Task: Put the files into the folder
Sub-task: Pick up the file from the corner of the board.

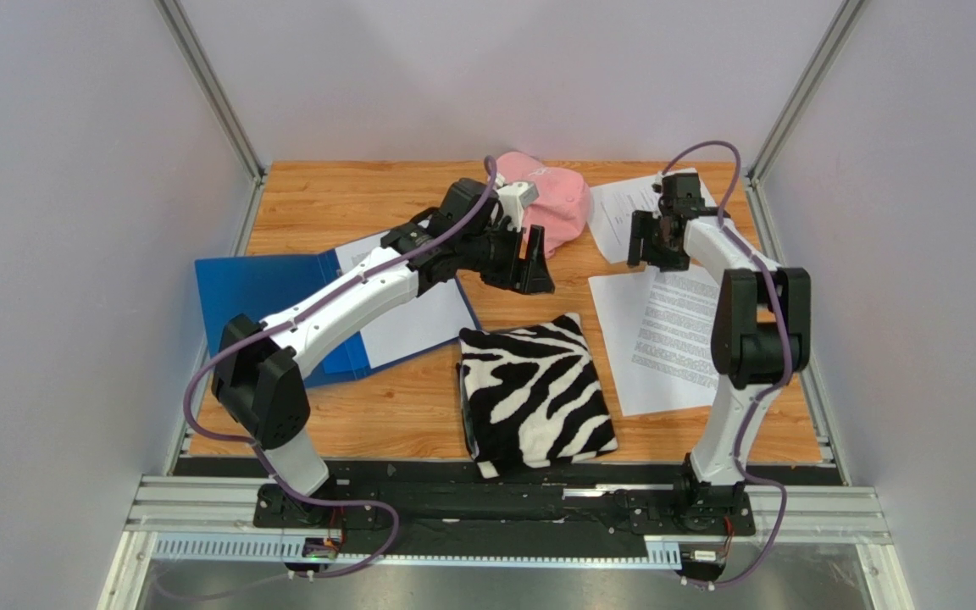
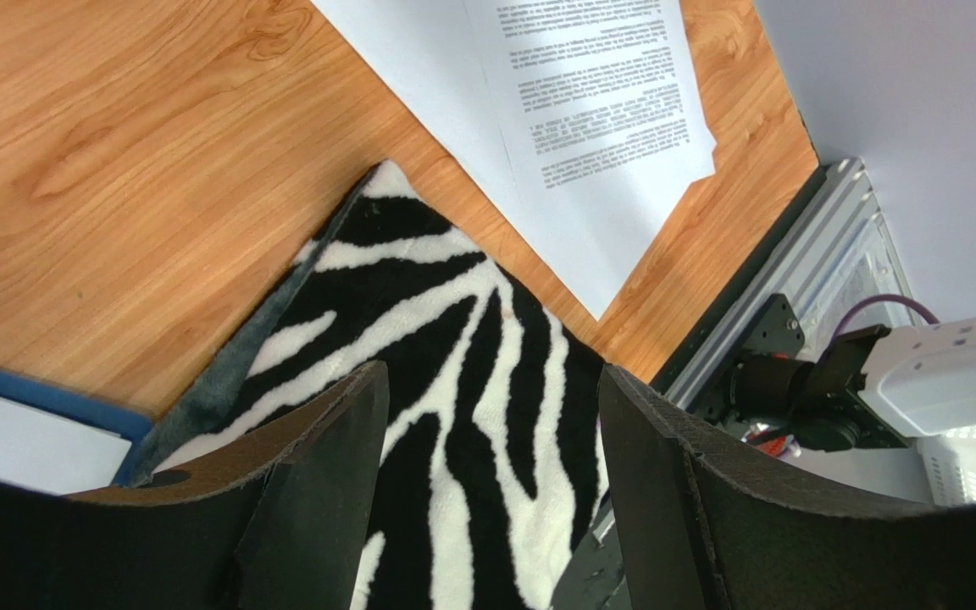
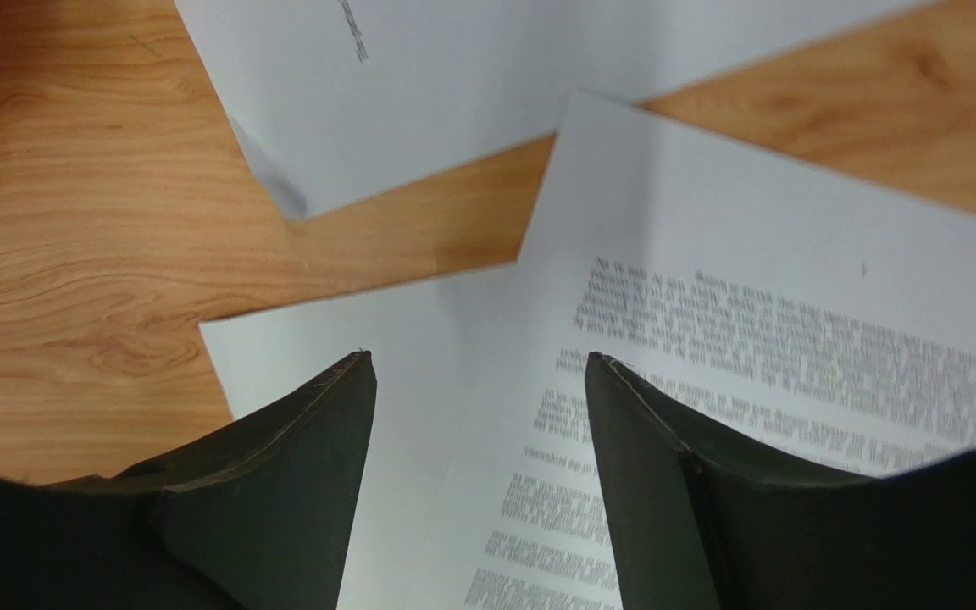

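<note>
The blue folder (image 1: 245,290) lies open at the left of the table, with a white sheet (image 1: 414,320) on its right half. Loose printed files (image 1: 665,341) lie at the right, and another sheet (image 1: 618,210) lies behind them. My right gripper (image 1: 656,242) (image 3: 478,362) hovers open just over the overlapping files (image 3: 761,292), with nothing between its fingers. My left gripper (image 1: 534,261) (image 2: 493,381) hangs open above the middle of the table, over the zebra-striped cloth (image 2: 455,292), and holds nothing. A blue folder edge (image 2: 22,388) shows at the left of the left wrist view.
The zebra-striped folded cloth (image 1: 534,394) lies at the front centre between the folder and the files. A pink cap (image 1: 554,203) lies at the back centre, right behind the left gripper. Metal posts and grey walls close in the table at both sides.
</note>
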You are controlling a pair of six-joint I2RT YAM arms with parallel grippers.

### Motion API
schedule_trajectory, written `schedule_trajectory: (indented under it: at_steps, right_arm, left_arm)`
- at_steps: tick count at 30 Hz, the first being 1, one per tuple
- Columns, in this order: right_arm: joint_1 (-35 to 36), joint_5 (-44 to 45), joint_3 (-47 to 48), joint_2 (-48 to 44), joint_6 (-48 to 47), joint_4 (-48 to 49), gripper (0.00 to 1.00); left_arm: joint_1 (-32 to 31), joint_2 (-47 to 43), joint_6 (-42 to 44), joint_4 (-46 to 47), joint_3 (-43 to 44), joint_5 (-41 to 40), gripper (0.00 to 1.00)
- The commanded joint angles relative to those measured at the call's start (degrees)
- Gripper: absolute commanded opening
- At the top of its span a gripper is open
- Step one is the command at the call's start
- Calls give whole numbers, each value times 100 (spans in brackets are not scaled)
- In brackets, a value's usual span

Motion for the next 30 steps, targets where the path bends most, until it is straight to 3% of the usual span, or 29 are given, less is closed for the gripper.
schedule_trajectory:
  at_steps: [1, 4, 9, 15, 22, 30]
  right_arm:
    - [160, -462, 1114, 630, -1520, 213, 64]
    - [178, -673, 1369, 902, -2101, 345, 64]
    - [178, -1279, 2405, 1579, -2559, -419, 61]
    - [195, -1930, 2460, 1852, -2981, -587, 57]
    - [300, -2027, 2565, 2107, -3166, -640, 47]
    - [467, -1570, 2487, 2125, -3184, -781, 34]
  left_arm:
    - [-12, 61, 79, 97, 142, 91, 70]
    - [-12, 131, 114, 27, 124, 188, 70]
    - [-20, 193, 237, -175, 212, 205, 70]
    - [-12, 237, 238, -264, 405, 232, 70]
    - [-20, 325, 229, -307, 414, 241, 70]
    - [-12, 334, 194, -308, 388, 206, 70]
